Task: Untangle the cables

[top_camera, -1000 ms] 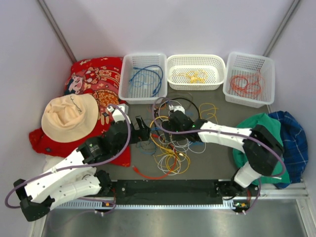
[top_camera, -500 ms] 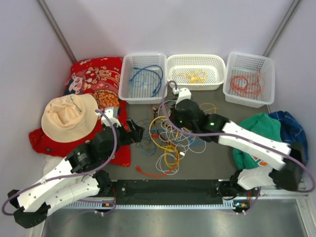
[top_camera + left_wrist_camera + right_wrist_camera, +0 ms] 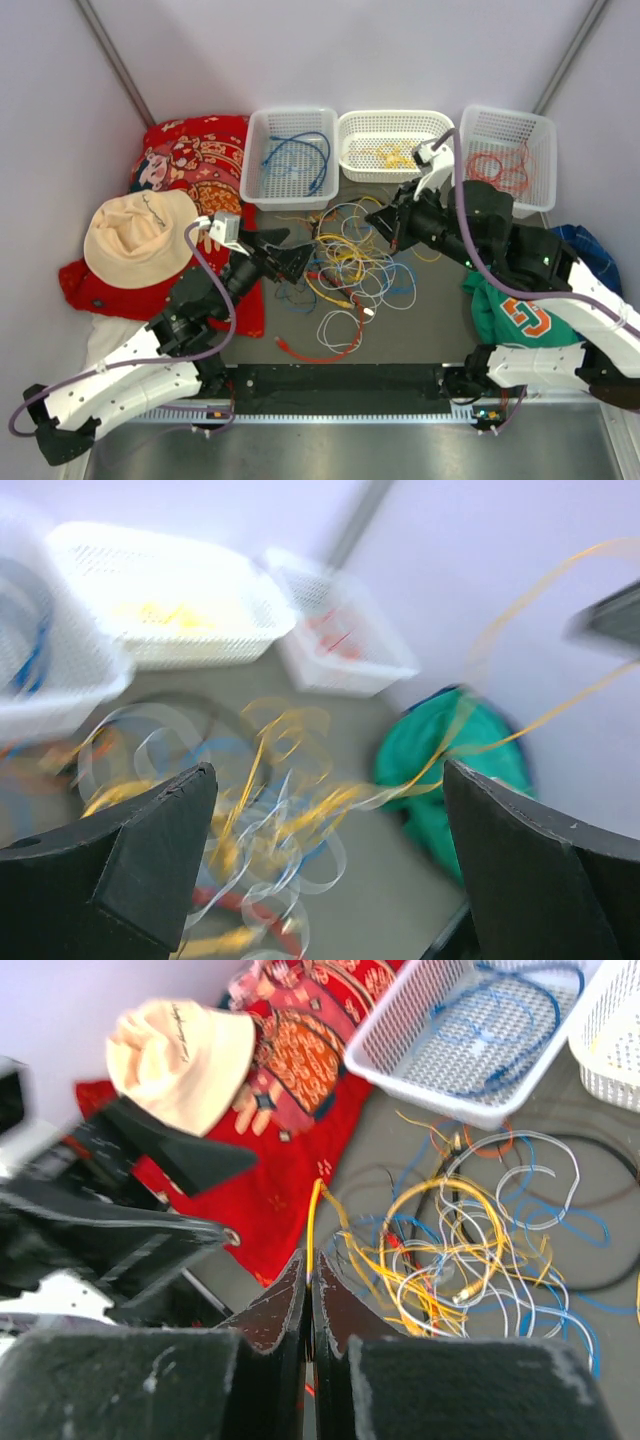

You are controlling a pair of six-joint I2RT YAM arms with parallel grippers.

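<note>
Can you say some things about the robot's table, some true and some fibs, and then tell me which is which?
1. The blue cable lies in the left basket. True.
2. The hat sits inside a basket. False: it lies on the red cloth.
3. The right gripper has its jaws shut on a yellow cable. True.
4. The left gripper has its jaws shut tight. False: they stand wide open, holding nothing.
</note>
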